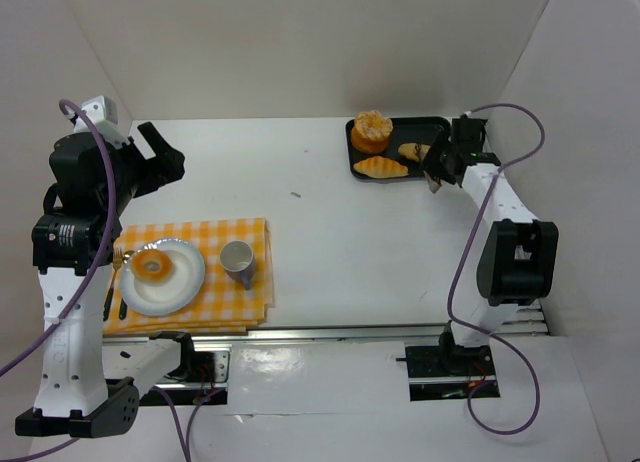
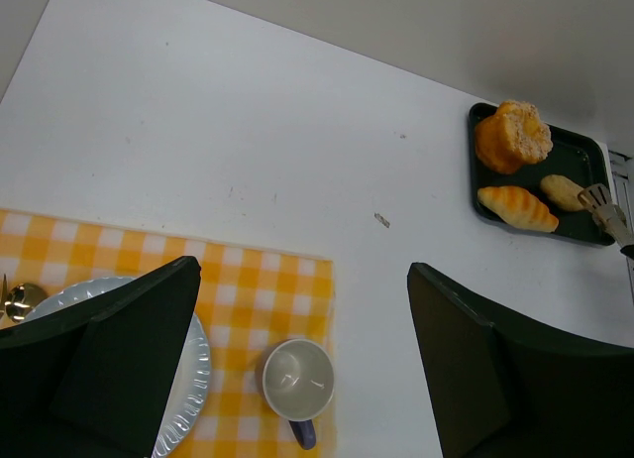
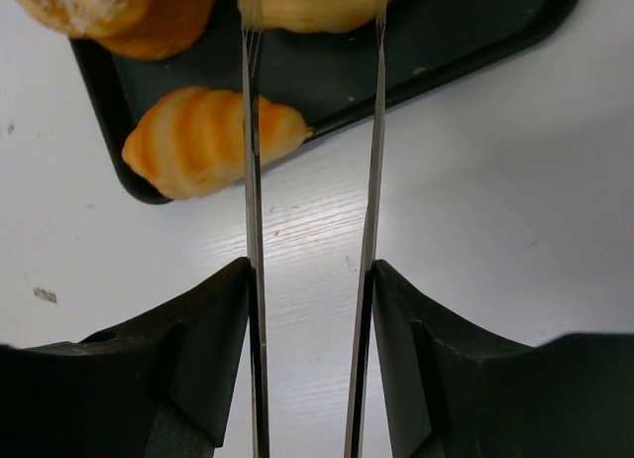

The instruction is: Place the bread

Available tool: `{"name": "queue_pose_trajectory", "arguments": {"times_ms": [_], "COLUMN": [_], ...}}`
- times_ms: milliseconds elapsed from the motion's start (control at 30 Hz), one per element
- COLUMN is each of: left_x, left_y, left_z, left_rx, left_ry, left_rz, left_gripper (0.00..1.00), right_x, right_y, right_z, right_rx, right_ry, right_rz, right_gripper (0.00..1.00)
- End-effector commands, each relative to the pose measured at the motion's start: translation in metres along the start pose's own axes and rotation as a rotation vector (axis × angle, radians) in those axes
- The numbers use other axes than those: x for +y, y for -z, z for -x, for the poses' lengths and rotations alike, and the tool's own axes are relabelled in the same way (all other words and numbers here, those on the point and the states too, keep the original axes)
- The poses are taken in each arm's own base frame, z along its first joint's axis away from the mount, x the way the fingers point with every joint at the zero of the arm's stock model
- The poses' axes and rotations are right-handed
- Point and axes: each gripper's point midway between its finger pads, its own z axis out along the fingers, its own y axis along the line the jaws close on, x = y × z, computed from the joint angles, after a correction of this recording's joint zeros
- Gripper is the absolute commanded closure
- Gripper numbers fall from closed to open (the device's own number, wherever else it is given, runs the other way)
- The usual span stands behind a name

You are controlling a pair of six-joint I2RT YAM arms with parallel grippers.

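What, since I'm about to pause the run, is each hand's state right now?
Left hand: open, holding nothing.
Right hand: part open, holding the tongs, whose tips reach the pale roll on the tray.

No legible text or markings

tips of the tongs (image 3: pixel 254 230) and part of the pale roll (image 3: pixel 315 4) run off the top edge.
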Motion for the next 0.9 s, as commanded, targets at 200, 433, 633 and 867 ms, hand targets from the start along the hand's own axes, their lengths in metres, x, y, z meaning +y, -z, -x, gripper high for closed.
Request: {"name": "queue_pose_trajectory", "arguments": {"times_ms": [200,433,633,867], "left_x": [-0.004,-0.004,-0.004,-0.005], "left_y": [0.006,0.006,0.002,0.003], "left_z": [0.015,0.015,0.014,0.013], "left_rx": [-0.065,-0.065,-0.057,-0.053], "left_ry": [0.006,0.006,0.006,0.005], "left_rz": [-0.020,-0.020,-0.017,-0.025], "left_gripper": [0.01,0.01,0.01,0.01], "right_x": [-0.007,-0.015,-0.012,-0.019], "right_y": [-0.002,-0.019,-0.015,-0.010], "right_z": [0.041,0.033,0.029,0.023], "right_rx": [-0.080,-0.027,-0.028,-0.039], "right_ry": [-0.298,-0.374,-0.414,-0.419], "right_rz": [0.217,0.253,0.270,0.239], "right_gripper": [0.42,0.41,0.41,0.40]}}
